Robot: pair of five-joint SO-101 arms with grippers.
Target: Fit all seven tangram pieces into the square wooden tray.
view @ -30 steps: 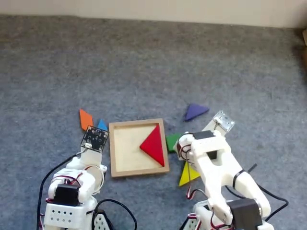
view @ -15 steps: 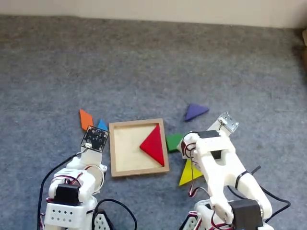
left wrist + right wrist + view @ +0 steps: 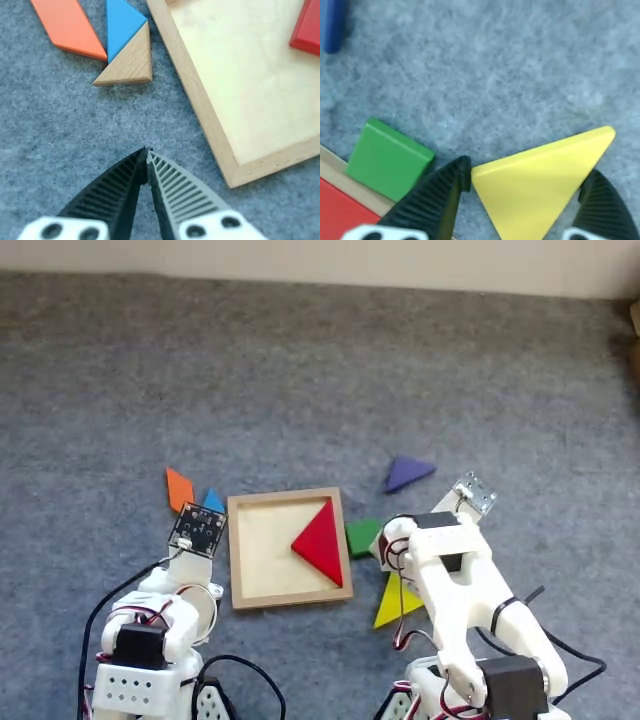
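Nearest the arm bases, the left gripper [image 3: 148, 159] hangs low over the grey carpet [image 3: 300, 370] just off the near left corner of the square wooden tray [image 3: 285, 496]. Its fingers are pressed together and hold nothing. On the tray's other side, off its near right corner, the right gripper [image 3: 529, 172] is spread wide with one finger at each end of the yellow triangle [image 3: 540, 175], which lies flat on the carpet. Whether the fingers touch the piece cannot be told.

Inside the tray the red triangle [image 3: 320, 540] lies against the right wall, and the floor beside it is bare wood. The green square [image 3: 362, 536] rests on the carpet right against the outside of that right wall.

Beyond the tray's far left corner sit a plain wooden triangle [image 3: 131, 62] and a blue triangle [image 3: 121, 22] edge to edge, with the orange parallelogram [image 3: 67, 25] touching them on the side away from the tray. Farthest off, past the tray's far right corner and well apart from it, lies the purple triangle [image 3: 408, 472].
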